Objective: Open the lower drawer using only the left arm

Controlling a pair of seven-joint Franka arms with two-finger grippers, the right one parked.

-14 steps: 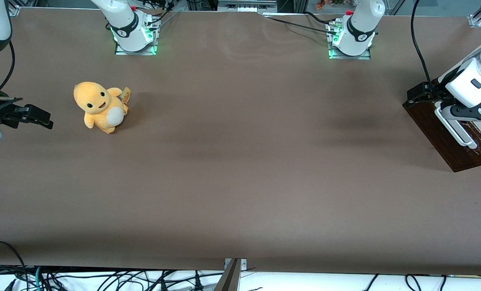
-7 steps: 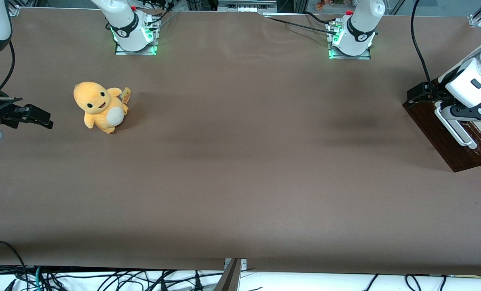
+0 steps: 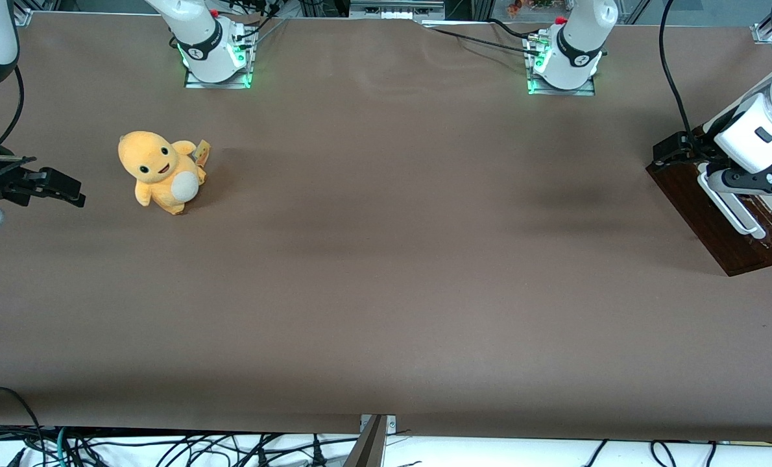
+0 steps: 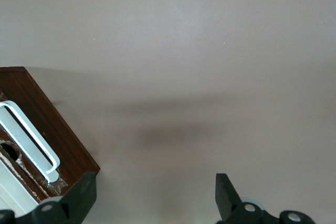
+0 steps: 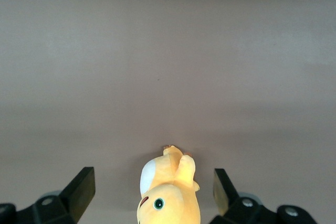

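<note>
The lower drawer (image 3: pixel 700 211) stands at the working arm's end of the table, its dark brown glossy front (image 4: pixel 55 137) carrying a white bar loop handle (image 3: pixel 731 207) (image 4: pixel 29 139). My left arm (image 3: pixel 759 130) reaches over it. Its black gripper (image 3: pixel 759 181) hangs high above and to one side of the end of the handle farther from the front camera. In the left wrist view the gripper (image 4: pixel 156 198) is open, with only bare table between its fingers (image 4: pixel 81 196). One finger sits close to the drawer front's corner, and the handle lies outside the gap.
A yellow plush toy (image 3: pixel 161 172) (image 5: pixel 168 192) sits toward the parked arm's end of the table. Two arm bases (image 3: pixel 217 58) (image 3: pixel 564 61) stand along the table edge farthest from the front camera. A black cable (image 3: pixel 671 78) trails down to the left arm.
</note>
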